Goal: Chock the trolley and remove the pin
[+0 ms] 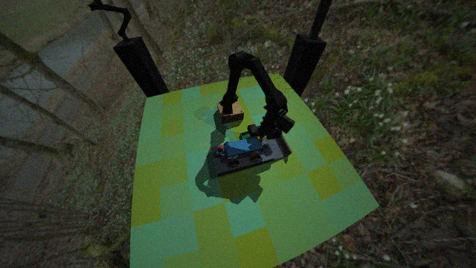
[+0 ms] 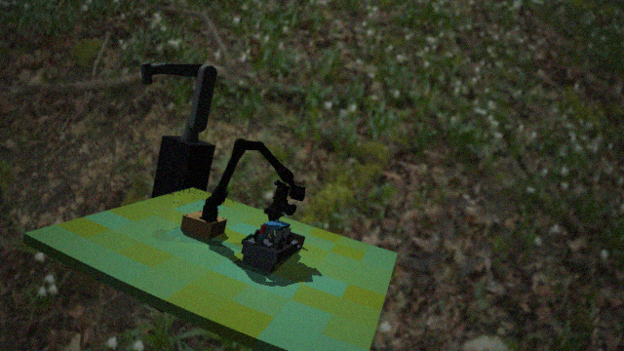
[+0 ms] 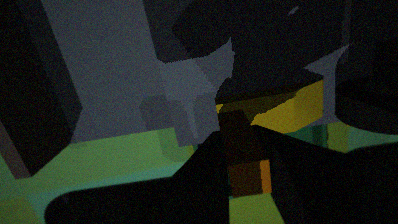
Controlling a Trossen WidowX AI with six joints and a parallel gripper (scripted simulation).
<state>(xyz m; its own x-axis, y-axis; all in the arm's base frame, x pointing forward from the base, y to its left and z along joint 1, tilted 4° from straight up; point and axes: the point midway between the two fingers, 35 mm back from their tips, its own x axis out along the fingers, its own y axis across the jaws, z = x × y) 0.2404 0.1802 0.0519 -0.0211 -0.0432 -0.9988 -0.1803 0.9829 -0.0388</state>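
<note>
The blue trolley [image 1: 243, 146] [image 2: 274, 229] stands on the grey ramp [image 1: 277, 150] [image 2: 263, 255], with the red-headed stop pin [image 1: 220, 148] at its left end in the top view. My gripper [image 1: 265, 137] [image 2: 278, 215] [image 3: 235, 136] is low at the far side of the trolley, near its right end. It is shut on the orange handle [image 3: 250, 176] of the yellow chock [image 3: 296, 111]. In the wrist view the chock's yellow body lies right under a dark round wheel [image 3: 260, 55], against grey ramp surfaces [image 3: 100, 75]. I cannot tell whether chock and wheel touch. The green tray is partly visible, just behind the ramp by the gripper.
The arm's brown base block [image 1: 231, 113] [image 2: 204, 226] sits behind the ramp on the green and yellow checked mat [image 1: 223, 231] [image 2: 146, 263]. Two black camera posts [image 1: 140, 67] [image 1: 306, 61] stand at the mat's far edge.
</note>
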